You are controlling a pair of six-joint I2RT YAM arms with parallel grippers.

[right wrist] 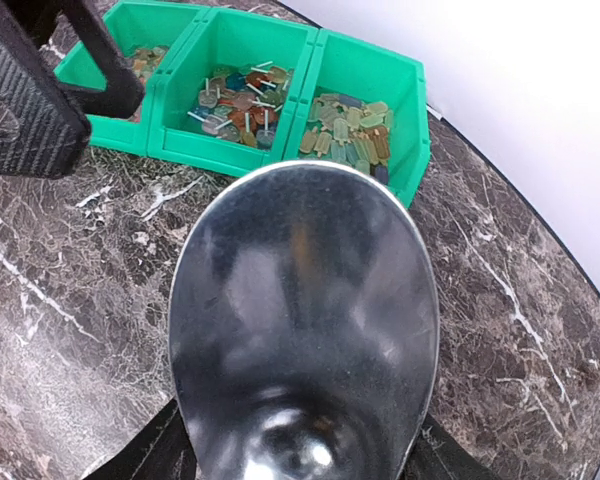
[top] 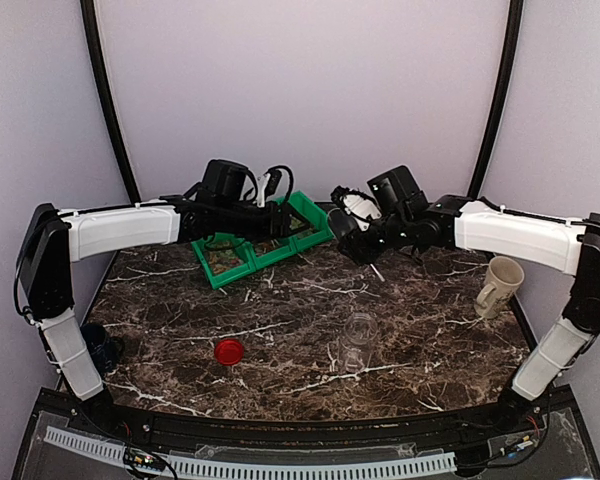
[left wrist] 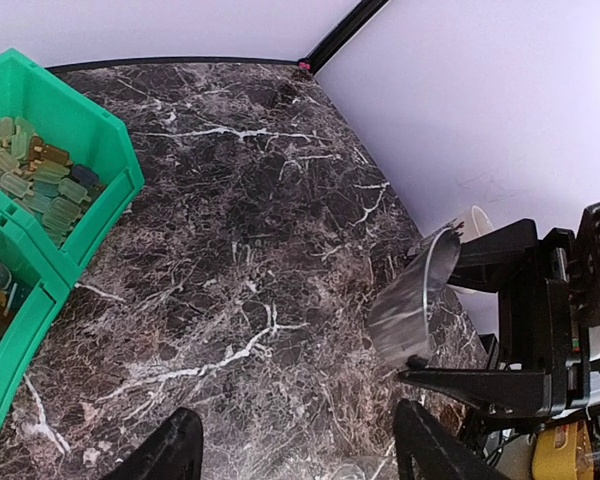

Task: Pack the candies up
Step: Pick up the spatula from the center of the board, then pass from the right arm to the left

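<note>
Left claw point(left wrist: 298, 445) hangs released over the marble tabletop point(left wrist: 250, 250), its two dark fingers point(left wrist: 170, 450) spread wide with only bare stone between them. Just to its left and a little ahead sits the green three-compartment bin point(left wrist: 100, 150). The candies point(left wrist: 40, 175) lie heaped inside it, with pieces on white sticks in the nearer compartment and green and tan wrapped ones in the farther. Off to its right, across a stretch of marble, the right claw point(left wrist: 432, 318) is clenched on a metal scoop point(left wrist: 415, 300), and a cream mug point(left wrist: 475, 220) peeks out just behind that scoop.

From the right claw's own view, the scoop's shiny bowl fills the space straight ahead of its fingers point(right wrist: 155, 445), which press in on it from either side. Beyond the scoop's lip, ahead and slightly to the left, stands the bin with all three compartments showing candies. The other claw hovers in front of the leftmost compartment, near the bin's front wall.

Farther off, back toward the arm bases, a clear glass jar point(top: 358, 340) sits on the marble behind the right claw. A round red lid point(top: 229, 350) lies behind the other claw, well apart from the jar.
</note>
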